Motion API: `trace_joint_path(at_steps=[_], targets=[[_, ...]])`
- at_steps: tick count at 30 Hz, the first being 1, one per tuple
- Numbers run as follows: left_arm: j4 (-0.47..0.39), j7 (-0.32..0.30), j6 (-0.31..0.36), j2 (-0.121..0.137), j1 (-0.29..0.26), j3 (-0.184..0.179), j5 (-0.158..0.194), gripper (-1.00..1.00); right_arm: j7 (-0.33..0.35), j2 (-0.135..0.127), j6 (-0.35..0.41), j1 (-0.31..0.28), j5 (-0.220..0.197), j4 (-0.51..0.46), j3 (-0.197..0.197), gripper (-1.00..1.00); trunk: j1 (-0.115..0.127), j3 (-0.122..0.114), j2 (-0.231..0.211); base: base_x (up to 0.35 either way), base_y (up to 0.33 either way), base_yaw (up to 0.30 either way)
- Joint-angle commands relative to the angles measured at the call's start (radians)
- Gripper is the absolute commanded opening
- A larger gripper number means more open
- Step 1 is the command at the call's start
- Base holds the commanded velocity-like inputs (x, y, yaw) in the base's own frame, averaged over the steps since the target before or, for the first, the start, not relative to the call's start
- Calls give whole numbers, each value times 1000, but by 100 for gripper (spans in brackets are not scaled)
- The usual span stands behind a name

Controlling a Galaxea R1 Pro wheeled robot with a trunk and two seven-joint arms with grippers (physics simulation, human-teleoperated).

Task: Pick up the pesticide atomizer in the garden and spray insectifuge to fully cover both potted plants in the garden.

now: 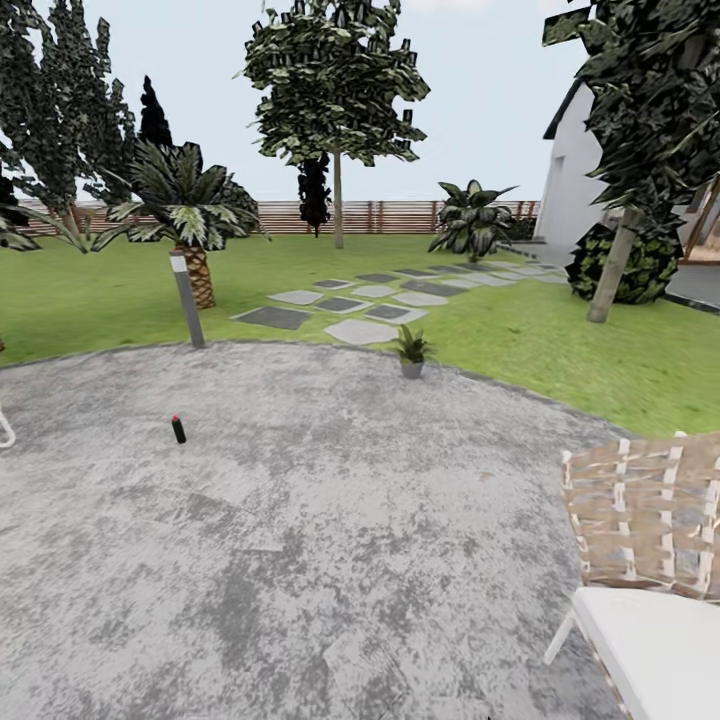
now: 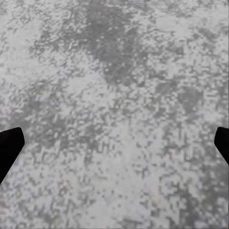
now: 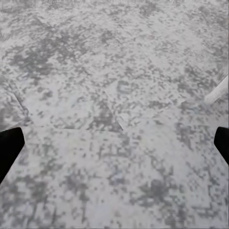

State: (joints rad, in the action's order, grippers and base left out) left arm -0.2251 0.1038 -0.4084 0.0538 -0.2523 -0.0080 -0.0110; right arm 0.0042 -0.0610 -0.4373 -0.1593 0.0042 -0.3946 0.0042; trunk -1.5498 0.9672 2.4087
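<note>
Flat, even daylight under a pale sky (image 1: 500, 80), no clear sun direction, barely any cast shadows on the patio (image 1: 330, 540). Foliage jagged and blocky. Both wrist views pretty pixelated, paving grainy and soft. Slight stretching toward the head view's edges.

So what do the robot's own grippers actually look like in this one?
Little of them shows. In the left wrist view, the left gripper appears as two plain black finger tips at the picture's edges, blunt and angular, without markings or cables. The right gripper looks the same: matte black fingers against the mottled grey patio. No arm links are visible to describe.
</note>
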Motion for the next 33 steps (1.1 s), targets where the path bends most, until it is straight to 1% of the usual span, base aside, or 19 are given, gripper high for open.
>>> trace_joint_path(at_steps=[1,19,33], targets=[[1,4,-3,0,-1,-1,-1,100,0,0,-3,0,0,0,0,100,0,1,0,340,0,275],[1,4,-4,0,-1,-1,-1,100,0,0,-3,0,0,0,0,100,0,1,0,340,0,266],[1,4,-4,0,1,-3,-3,100,0,0,-3,0,1,0,0,100,0,1,0,340,0,20]])
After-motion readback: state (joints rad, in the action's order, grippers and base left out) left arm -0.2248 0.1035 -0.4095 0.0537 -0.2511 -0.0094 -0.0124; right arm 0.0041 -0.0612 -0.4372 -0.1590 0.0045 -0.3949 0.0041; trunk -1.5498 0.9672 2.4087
